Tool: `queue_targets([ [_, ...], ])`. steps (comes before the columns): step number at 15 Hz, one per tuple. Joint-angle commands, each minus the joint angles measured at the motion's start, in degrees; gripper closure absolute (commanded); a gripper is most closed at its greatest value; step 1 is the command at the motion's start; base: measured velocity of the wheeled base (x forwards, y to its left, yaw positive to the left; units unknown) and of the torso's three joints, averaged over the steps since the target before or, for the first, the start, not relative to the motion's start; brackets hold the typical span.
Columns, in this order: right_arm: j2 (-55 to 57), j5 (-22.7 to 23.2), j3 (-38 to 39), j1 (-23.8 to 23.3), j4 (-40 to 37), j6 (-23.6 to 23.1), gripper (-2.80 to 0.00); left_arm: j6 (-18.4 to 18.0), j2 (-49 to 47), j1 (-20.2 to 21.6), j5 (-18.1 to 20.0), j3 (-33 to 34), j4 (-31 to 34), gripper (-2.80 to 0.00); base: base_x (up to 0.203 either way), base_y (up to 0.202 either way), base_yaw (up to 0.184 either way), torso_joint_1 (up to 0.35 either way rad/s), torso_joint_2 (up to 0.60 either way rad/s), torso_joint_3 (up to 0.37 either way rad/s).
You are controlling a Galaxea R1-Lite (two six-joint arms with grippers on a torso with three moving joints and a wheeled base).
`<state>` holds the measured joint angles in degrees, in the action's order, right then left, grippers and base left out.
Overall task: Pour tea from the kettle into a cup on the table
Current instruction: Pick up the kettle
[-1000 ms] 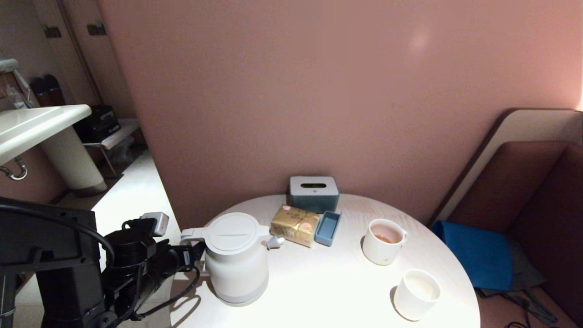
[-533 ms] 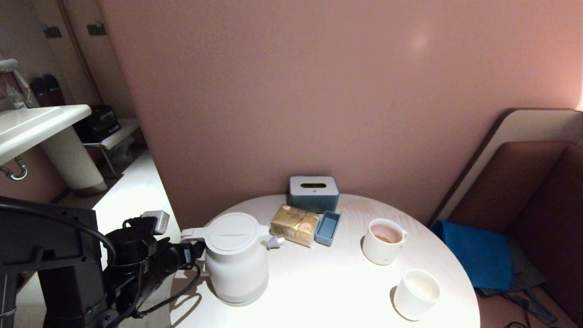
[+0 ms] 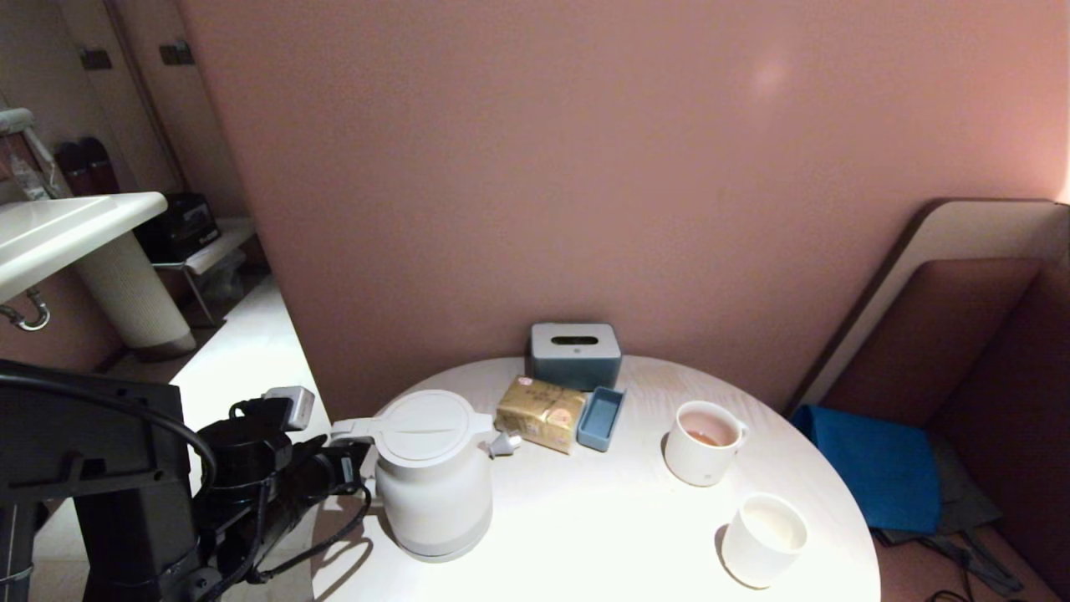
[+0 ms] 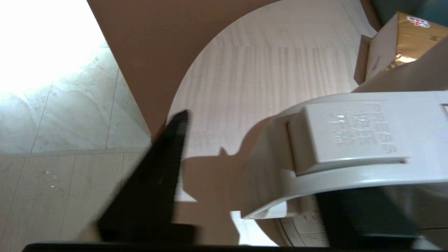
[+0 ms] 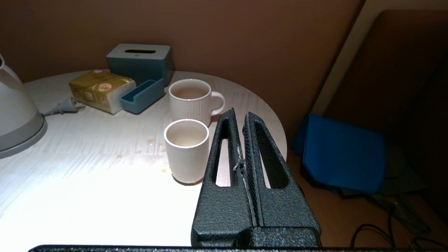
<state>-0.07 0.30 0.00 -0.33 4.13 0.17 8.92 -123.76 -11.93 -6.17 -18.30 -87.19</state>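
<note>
The round table (image 3: 602, 518) carries the white kettle (image 3: 433, 481) upright near its left edge. The left gripper (image 3: 347, 468) is at the kettle's handle, fingers partly apart around it; a firm grip I cannot tell. The small cup (image 3: 763, 539) stands at the right edge. The right gripper (image 5: 241, 120), fingers together, hovers beside the cup.

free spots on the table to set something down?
Bare: the middle of the table, between kettle, mug and cup; drips lie near the cup. Crowded: the back by the wall, with tissue box, gold pack, blue tray, plug.
</note>
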Motion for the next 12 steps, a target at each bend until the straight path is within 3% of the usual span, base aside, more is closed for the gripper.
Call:
queue_targets([
  [1, 0.07, -0.01, 0.0, -0.02, 0.0, 0.0, 0.0, 0.13, 0.01, -0.02, -0.07, 0.02, -2.77, 0.0, 0.0, 0.0, 0.0, 0.0, 0.0, 0.0],
  [12, 0.07, 0.05, 0.0, -0.02, 0.09, 0.0, 0.0, 0.37, 1.18, -0.36, 0.1, -2.37, -2.77, 0.0, 0.0, 0.0, 0.0, 0.0, 0.0, 0.0],
])
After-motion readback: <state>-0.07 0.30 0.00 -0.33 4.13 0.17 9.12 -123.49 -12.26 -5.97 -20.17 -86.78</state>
